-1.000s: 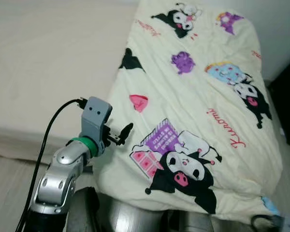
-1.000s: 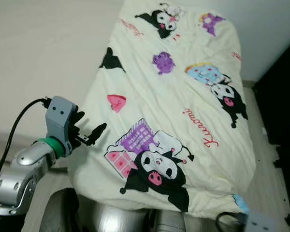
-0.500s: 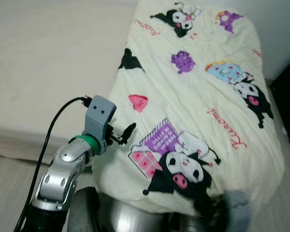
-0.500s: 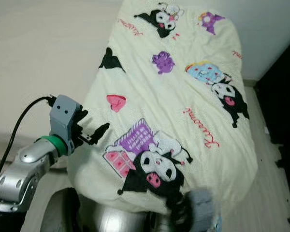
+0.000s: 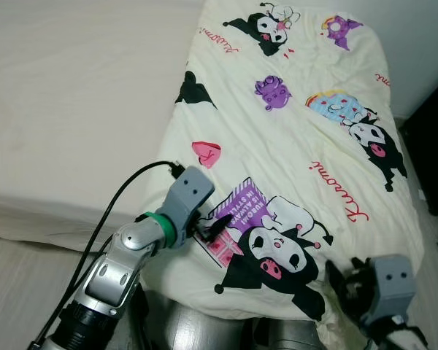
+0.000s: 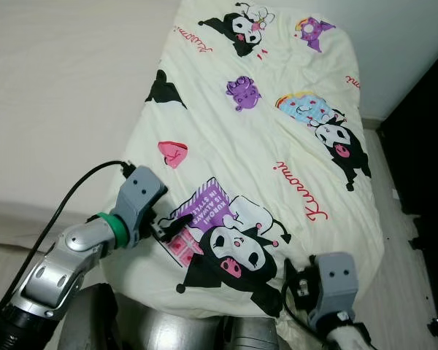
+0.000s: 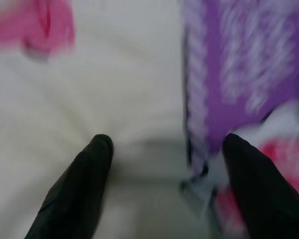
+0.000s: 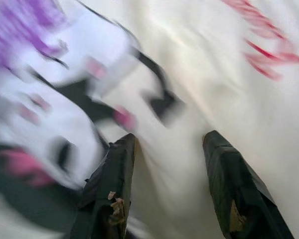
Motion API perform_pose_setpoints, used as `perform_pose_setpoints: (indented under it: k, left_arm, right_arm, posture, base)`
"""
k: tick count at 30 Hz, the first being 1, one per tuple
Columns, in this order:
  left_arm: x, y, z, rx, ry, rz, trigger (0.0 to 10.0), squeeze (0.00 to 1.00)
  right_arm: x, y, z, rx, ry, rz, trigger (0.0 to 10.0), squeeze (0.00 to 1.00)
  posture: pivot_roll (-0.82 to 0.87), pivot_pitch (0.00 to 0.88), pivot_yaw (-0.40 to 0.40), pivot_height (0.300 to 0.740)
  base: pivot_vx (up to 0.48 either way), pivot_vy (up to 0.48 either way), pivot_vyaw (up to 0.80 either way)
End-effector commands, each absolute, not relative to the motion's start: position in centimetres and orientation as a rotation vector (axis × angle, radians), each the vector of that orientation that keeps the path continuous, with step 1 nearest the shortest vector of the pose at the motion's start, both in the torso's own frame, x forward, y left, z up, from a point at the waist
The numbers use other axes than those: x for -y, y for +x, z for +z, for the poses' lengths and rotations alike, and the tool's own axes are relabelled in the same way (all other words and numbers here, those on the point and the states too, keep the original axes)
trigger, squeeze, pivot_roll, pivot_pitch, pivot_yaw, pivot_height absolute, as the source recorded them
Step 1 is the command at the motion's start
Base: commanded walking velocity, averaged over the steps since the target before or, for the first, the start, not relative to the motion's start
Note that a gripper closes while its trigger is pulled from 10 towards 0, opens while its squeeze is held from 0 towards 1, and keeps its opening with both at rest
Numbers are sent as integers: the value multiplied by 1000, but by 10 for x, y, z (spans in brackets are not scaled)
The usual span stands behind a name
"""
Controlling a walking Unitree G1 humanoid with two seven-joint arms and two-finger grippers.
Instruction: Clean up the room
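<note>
A cream blanket [image 5: 292,138] printed with cartoon figures lies spread over the right side of the bed, its near edge hanging toward me. My left gripper [image 5: 210,227] is open and hovers above the blanket by the purple and pink print [image 5: 237,211]. Its two black fingers [image 7: 84,179] stand apart above the cloth without pinching it. My right gripper [image 6: 298,280] is open at the blanket's near right corner, beside the black cartoon figure [image 5: 277,259]. In the right wrist view the fingers [image 8: 112,184] stand apart just above the blanket [image 8: 189,89].
A bare off-white mattress [image 5: 73,102] lies to the left of the blanket. Pale floor [image 5: 14,284] shows below its near edge. Dark furniture [image 5: 432,138] stands close on the right, with a white wall [image 5: 416,36] behind.
My left gripper has moved right, from beside the blanket's edge to above the purple print. My right arm has come up into view at the blanket's near right corner.
</note>
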State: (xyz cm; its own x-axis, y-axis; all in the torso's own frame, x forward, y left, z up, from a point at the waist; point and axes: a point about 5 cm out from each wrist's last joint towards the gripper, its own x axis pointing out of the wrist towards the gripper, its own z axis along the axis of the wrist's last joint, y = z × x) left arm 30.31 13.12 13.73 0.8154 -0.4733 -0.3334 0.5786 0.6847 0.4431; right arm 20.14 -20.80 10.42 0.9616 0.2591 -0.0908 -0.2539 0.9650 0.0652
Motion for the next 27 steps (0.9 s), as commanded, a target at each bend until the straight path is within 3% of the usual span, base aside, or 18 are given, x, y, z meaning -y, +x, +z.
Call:
perform_pose_setpoints:
  k: [1, 2, 4, 6, 9, 16, 17, 18, 19, 20, 21, 22, 23, 25, 27]
  left_arm:
    - [-165, 288, 122, -305, 682, -550, 10000, 1000]
    - [-181, 279, 123, -346, 726, -544, 10000, 1000]
    - [-181, 279, 123, -346, 726, -544, 10000, 1000]
    - [-215, 258, 124, -434, 813, -509, 10000, 1000]
    - [-236, 242, 127, -479, 889, -482, 10000, 1000]
    - [-236, 235, 132, -483, 848, -505, 10000, 1000]
    - [-225, 243, 142, -401, 731, -497, 10000, 1000]
    - [-225, 243, 142, -401, 731, -497, 10000, 1000]
    - [-206, 261, 167, -225, 534, -460, 10000, 1000]
    - [-206, 261, 167, -225, 534, -460, 10000, 1000]
    - [-192, 275, 190, -78, 373, -425, 10000, 1000]
    - [-192, 275, 190, -78, 373, -425, 10000, 1000]
    - [-182, 284, 207, 25, 253, -401, 10000, 1000]
    - [-164, 299, 235, 242, 211, -306, 10000, 1000]
    - [-159, 300, 243, 309, 242, -273, 10000, 1000]
  right_arm:
    - [180, 190, 113, -109, 215, 499, 10000, 0]
    - [171, 186, 119, -97, 266, 579, 10000, 0]
    - [171, 186, 119, -97, 266, 579, 10000, 0]
    - [162, 184, 131, -52, 355, 677, 10000, 0]
    - [161, 187, 142, -3, 417, 716, 10000, 0]
    - [163, 191, 145, 12, 423, 704, 10000, 0]
    - [166, 196, 142, 1, 399, 670, 10000, 0]
    - [166, 196, 142, 1, 399, 670, 10000, 0]
    - [171, 206, 142, 28, 365, 606, 10000, 0]
    - [171, 206, 142, 28, 365, 606, 10000, 0]
    - [174, 216, 144, 62, 331, 538, 10000, 0]
    - [174, 216, 144, 62, 331, 538, 10000, 0]
    - [176, 223, 148, 89, 310, 488, 10000, 0]
    - [170, 242, 158, 146, 190, 318, 10000, 0]
    - [167, 247, 162, 166, 164, 277, 10000, 0]
  posture:
    - [-1, 207, 46, 551]
    - [-1, 207, 46, 551]
    - [-1, 207, 46, 551]
    - [36, 211, 48, 551]
    - [51, 212, 50, 551]
    - [58, 212, 43, 551]
    - [56, 211, 38, 551]
    - [56, 211, 38, 551]
    - [56, 211, 38, 551]
    - [56, 211, 38, 551]
    - [36, 205, 43, 551]
    - [36, 205, 43, 551]
    - [36, 205, 43, 551]
    - [27, 191, 33, 551]
    - [27, 191, 33, 551]
  base:
    - [0, 0, 0]
    - [0, 0, 0]
    - [0, 0, 0]
    - [0, 0, 0]
    - [0, 0, 0]
    - [0, 0, 0]
    - [0, 0, 0]
    - [0, 0, 0]
    - [0, 0, 0]
    - [0, 0, 0]
    - [0, 0, 0]
    - [0, 0, 0]
    - [0, 0, 0]
    - [0, 0, 0]
    - [0, 0, 0]
